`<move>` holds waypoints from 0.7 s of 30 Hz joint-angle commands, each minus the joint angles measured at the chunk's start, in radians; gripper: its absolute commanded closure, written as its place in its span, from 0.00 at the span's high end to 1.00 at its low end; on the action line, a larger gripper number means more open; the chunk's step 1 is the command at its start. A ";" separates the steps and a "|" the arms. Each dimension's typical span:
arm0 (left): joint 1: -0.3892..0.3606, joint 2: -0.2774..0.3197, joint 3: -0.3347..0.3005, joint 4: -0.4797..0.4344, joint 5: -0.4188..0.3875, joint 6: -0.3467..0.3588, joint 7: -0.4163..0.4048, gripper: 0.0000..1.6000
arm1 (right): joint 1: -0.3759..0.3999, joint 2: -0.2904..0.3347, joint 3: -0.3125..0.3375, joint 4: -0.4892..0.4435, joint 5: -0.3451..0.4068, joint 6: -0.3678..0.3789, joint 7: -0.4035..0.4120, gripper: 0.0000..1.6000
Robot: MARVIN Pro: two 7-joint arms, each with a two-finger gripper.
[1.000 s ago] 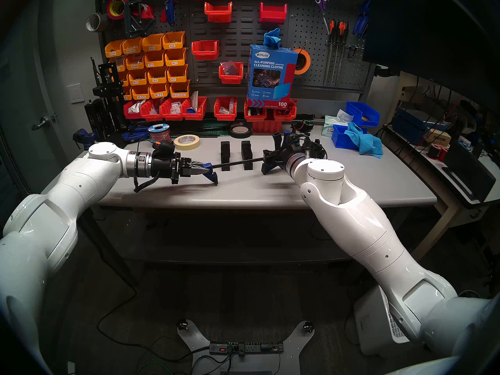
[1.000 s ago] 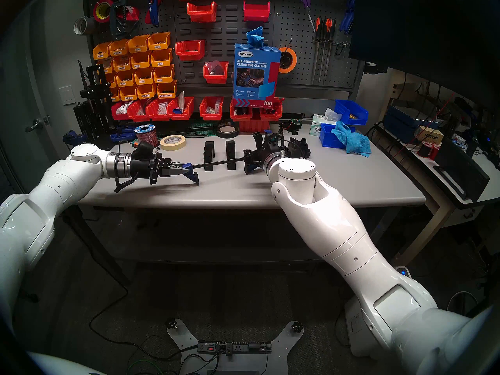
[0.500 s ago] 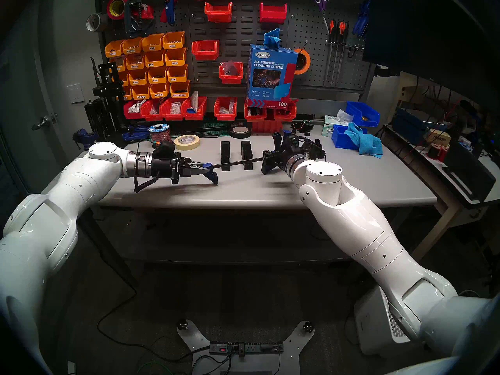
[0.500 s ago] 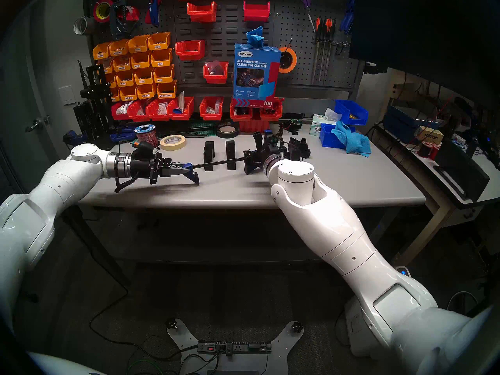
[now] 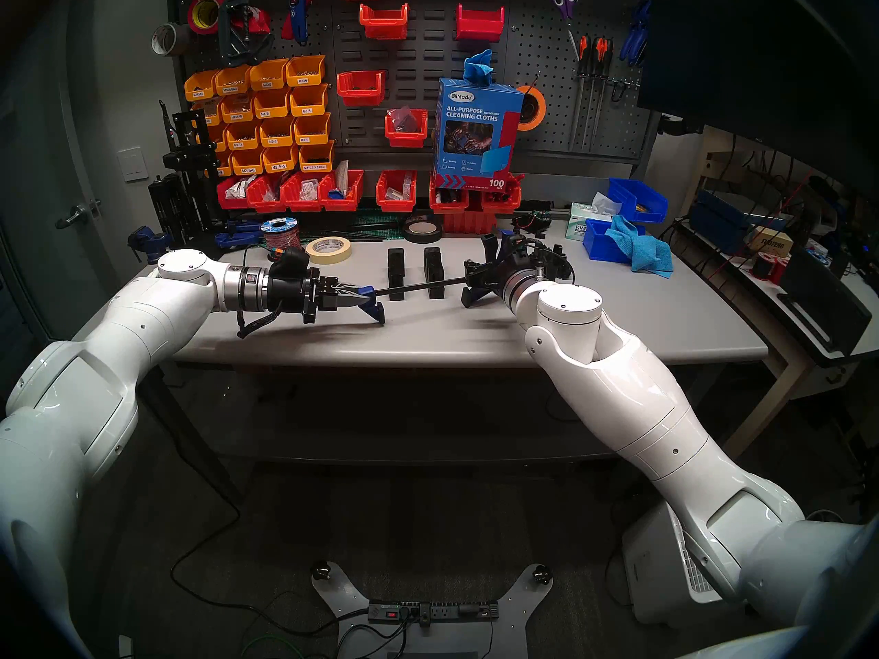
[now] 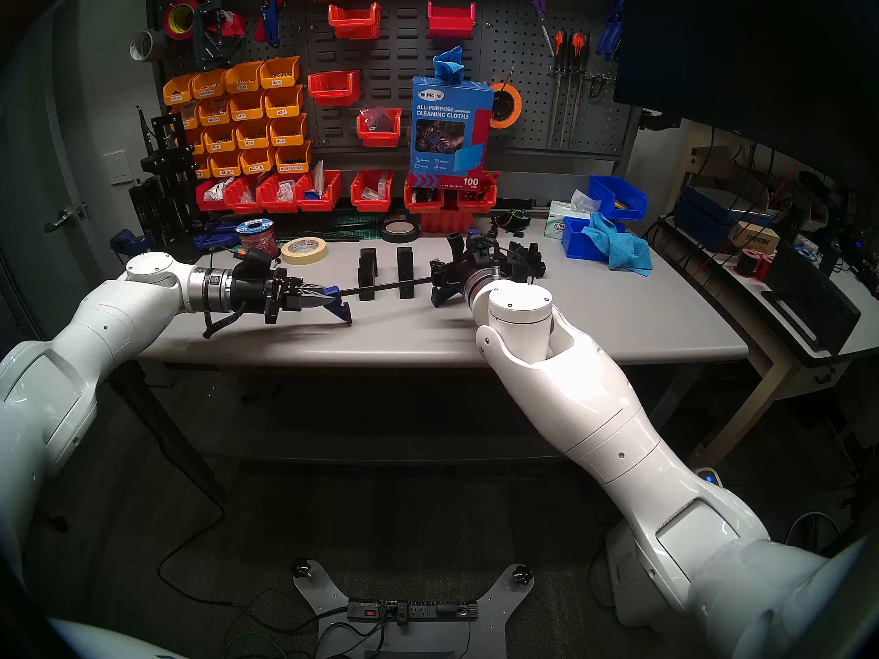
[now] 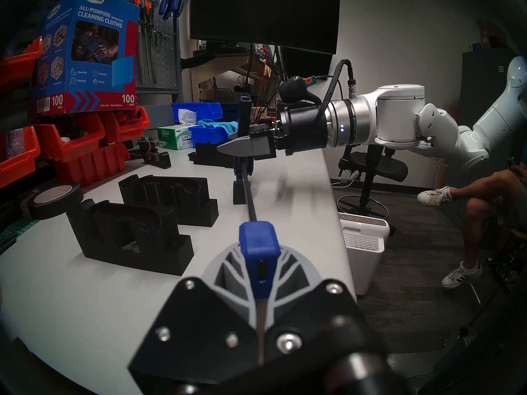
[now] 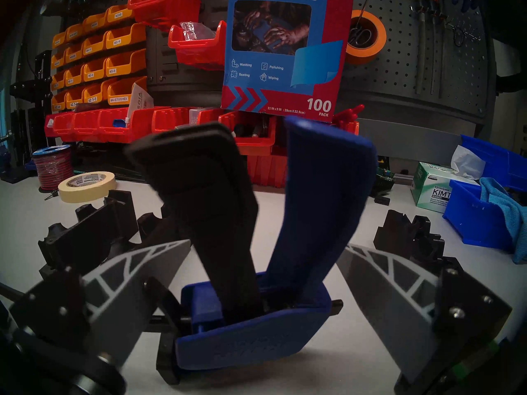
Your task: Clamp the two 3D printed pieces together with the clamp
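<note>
1. The left tool (image 5: 354,300) is pressed together on the blue end jaw of the clamp (image 5: 418,288); the left wrist view shows both grey fingers (image 7: 228,267) pinching the blue piece from either side.
2. The clamp's thin black bar runs level above the grey bench (image 5: 475,339), from the left tool across to the trigger head near the right tool (image 5: 480,275).
3. The right tool is spread wide: in the right wrist view its two grey fingers (image 8: 134,269) stand well apart on either side of the clamp's black trigger and blue handle, with a gap showing on both sides.
4. The right tool's fingers do not touch the handle.
5. The two 3D printed pieces (image 5: 395,273) stand upright on the bench, side by side with a gap between them, just behind the bar in the head view.
6. The right-hand piece (image 5: 433,271) is the one closer to the trigger head.
7. A bulkier black part (image 8: 410,237) sits on the bench beyond the right tool.
8. A roll of masking tape (image 5: 329,250) lies on the bench behind the left tool.
</note>
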 commanded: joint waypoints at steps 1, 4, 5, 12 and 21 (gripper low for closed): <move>-0.018 0.005 -0.008 0.003 -0.006 -0.001 0.000 0.00 | 0.016 0.007 0.014 -0.014 -0.012 -0.009 -0.014 1.00; -0.018 0.005 -0.008 0.004 -0.006 -0.002 0.000 0.00 | 0.014 0.007 0.013 -0.014 -0.009 0.002 -0.018 1.00; -0.019 0.005 -0.008 0.004 -0.006 -0.002 0.000 0.00 | 0.014 0.007 0.012 -0.014 -0.007 0.010 -0.020 1.00; -0.019 0.004 -0.008 0.006 -0.006 -0.002 0.000 0.00 | 0.010 0.009 0.010 -0.017 -0.002 0.020 -0.021 0.18; -0.020 0.004 -0.008 0.007 -0.006 -0.002 0.000 0.00 | -0.008 0.009 0.014 -0.027 0.002 0.022 -0.032 0.00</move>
